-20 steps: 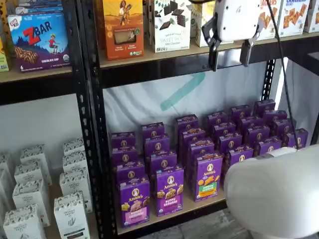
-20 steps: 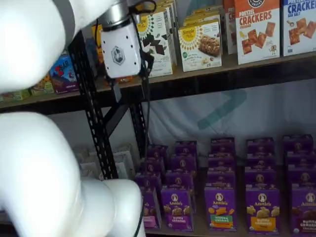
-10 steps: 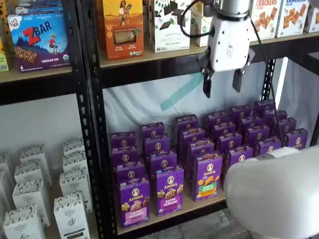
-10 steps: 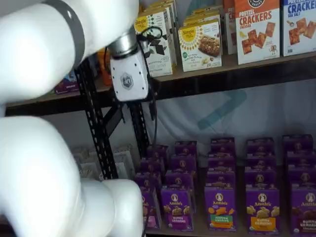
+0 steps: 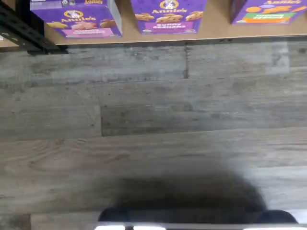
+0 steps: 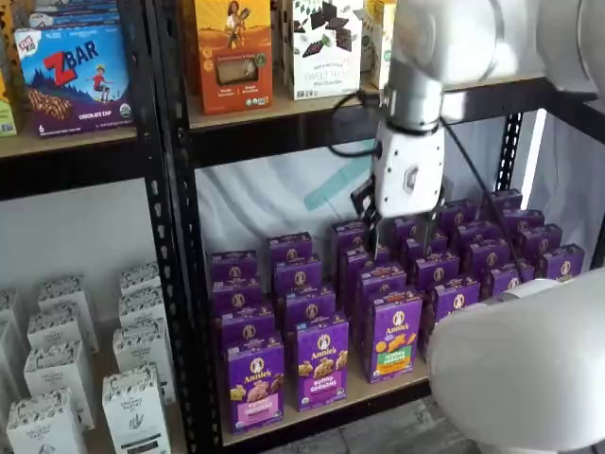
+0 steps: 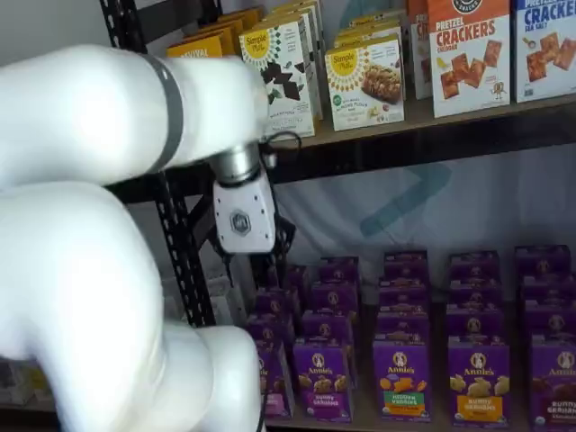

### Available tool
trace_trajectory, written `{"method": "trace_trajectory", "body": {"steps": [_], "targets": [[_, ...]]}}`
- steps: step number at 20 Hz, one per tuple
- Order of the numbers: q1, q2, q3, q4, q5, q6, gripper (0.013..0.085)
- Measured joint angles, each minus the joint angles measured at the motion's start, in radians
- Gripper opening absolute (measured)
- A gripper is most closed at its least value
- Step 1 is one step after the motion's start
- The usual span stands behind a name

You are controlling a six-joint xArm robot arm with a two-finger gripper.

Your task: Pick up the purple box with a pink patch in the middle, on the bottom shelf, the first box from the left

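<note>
Purple box with a pink patch (image 6: 253, 385), upright at the front of the bottom shelf (image 6: 378, 390), leftmost in the front row and just beside the black upright post (image 6: 180, 284). Seen too in the wrist view (image 5: 76, 18), at the shelf's front lip, above grey wood-plank floor (image 5: 153, 134). Partly hidden behind the arm's white body in a shelf view (image 7: 273, 378). Touched by nothing.

Immediately to its side, a purple bunny grahams box (image 6: 322, 362), then a purple box with an orange and green front (image 6: 395, 335); both also in the wrist view (image 5: 168, 14) (image 5: 266, 10). Behind them, rows of more purple boxes (image 6: 454, 255) running back toward a white backdrop.

Pincer (image 6: 401, 233) hanging in front of the rear purple rows, well apart from the target and higher up. Black fingers (image 6: 370, 236) dark against the dark boxes, but apart; released, not clenched. In a shelf view, white pincer body (image 7: 241, 219) below the upper shelf, fingers lost against the post.

Upper shelf: orange box (image 6: 233, 52), white box with dark squares (image 6: 321, 45), cracker boxes (image 7: 466, 54). In the neighbouring bay, a blue ZBar box (image 6: 74, 78) and white cartons (image 6: 137, 407).
</note>
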Motion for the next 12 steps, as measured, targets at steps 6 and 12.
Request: {"method": "trace_trajectory", "body": {"steps": [6, 12], "targets": [[0.05, 0.058, 0.114, -0.005, -0.229, 0.045, 0.085], [0.103, 0.202, 0.156, -0.04, -0.401, 0.115, 0.085]]}}
